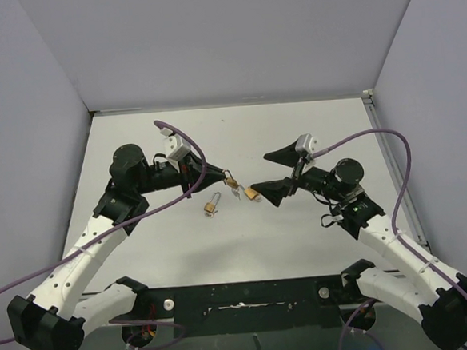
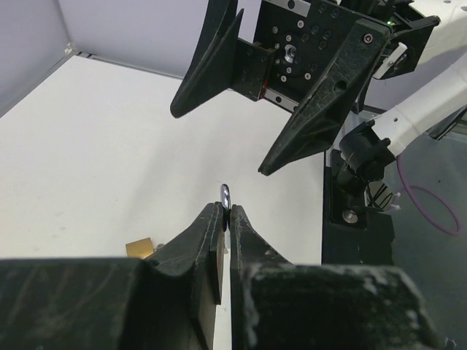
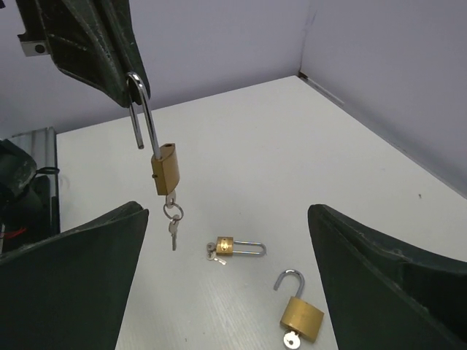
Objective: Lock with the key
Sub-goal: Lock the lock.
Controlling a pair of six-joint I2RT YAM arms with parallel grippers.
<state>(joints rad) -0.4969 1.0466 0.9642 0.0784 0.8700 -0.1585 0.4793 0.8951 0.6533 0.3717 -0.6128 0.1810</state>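
1. The table [image 3: 277,146] carries two spare padlocks, one lying flat [image 3: 225,246] and one nearer the right arm [image 3: 301,315]. We leave both alone.
2. The right gripper [image 1: 259,171] stands spread wide with nothing in it, facing the hanging padlock.
3. The left gripper [image 2: 227,210] is pinched tight on the top of the shackle [image 3: 146,117], so the padlock [image 3: 165,169] hangs in the air between the two arms, clear of the table.
4. We judge the brass body small but dense, rigid and smooth. Hung from one point, it will probably swing or twist at any nudge. The shackle's free end is out of the body, so the lock is open.
5. The key [image 3: 169,195] sits in the underside, with a ring [image 3: 173,211] and a second key [image 3: 173,232] dangling loose. We judge it thin, stiff and slippery, so we would take it squarely across its flat head, above the ring.
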